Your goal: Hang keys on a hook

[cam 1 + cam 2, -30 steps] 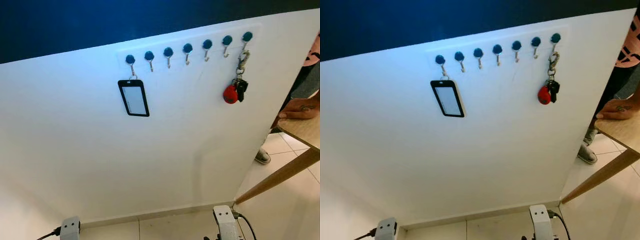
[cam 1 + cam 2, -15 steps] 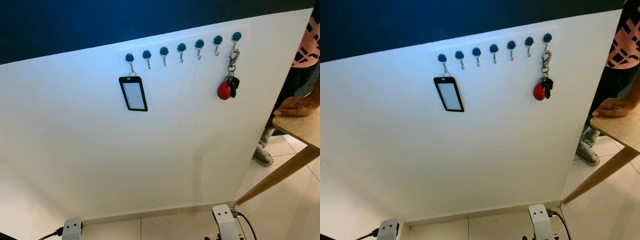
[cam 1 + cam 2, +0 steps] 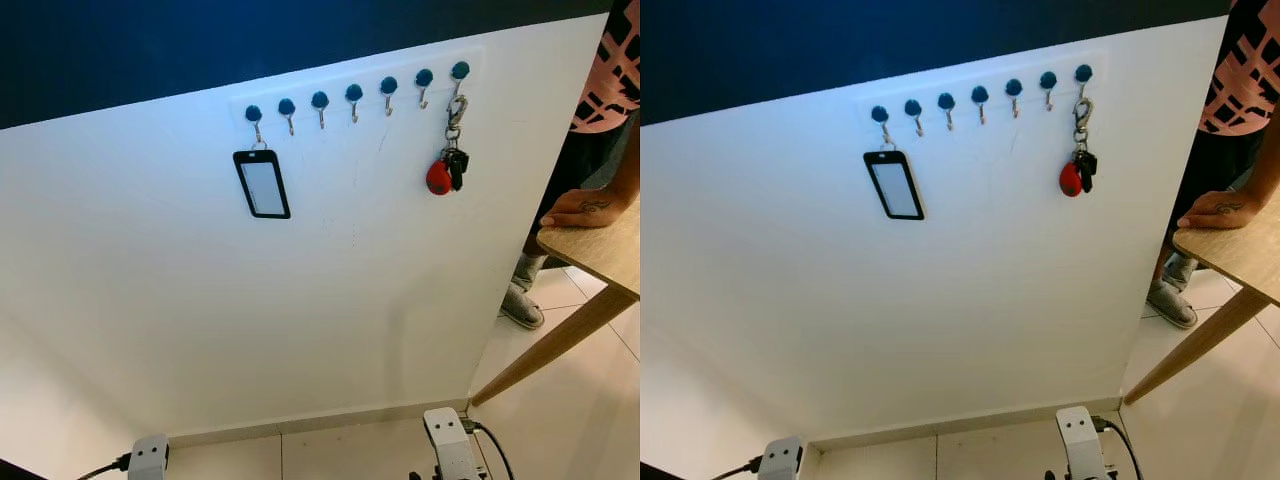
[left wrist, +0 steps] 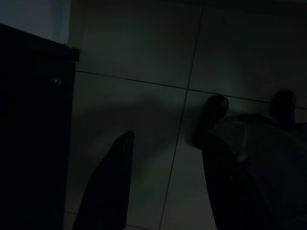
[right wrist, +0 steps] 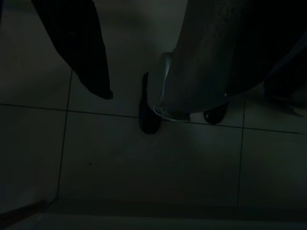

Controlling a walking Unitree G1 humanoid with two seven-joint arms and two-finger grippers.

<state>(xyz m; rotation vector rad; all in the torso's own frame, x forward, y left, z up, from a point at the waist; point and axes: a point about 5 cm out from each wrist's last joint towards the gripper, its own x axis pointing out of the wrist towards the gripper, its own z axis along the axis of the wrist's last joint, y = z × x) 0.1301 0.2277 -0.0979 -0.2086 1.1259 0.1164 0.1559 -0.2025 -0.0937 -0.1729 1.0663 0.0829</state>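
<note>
The keys [image 3: 445, 165], a bunch with a red fob and a silver clip, hang from the rightmost hook [image 3: 459, 72] of a row of blue-knobbed hooks on the white board [image 3: 330, 300]. A black card holder [image 3: 262, 184] hangs from the leftmost hook. Both arms are down by my sides, their silver wrists [image 3: 148, 455] [image 3: 448, 445] at the picture's bottom edge. In the dark left wrist view my left gripper [image 4: 165, 139] is open over floor tiles, holding nothing. My right gripper [image 5: 96, 72] hangs over dark tiles too.
A person stands at the right with a hand [image 3: 585, 208] on the corner of a wooden table [image 3: 605, 255] and a shoe [image 3: 520, 305] beside the board's edge. The table's slanted leg [image 3: 550, 350] reaches the tiled floor near my right arm.
The camera has shifted, so the board looks a little smaller and more of the person shows. The keys and the card holder hang where they were.
</note>
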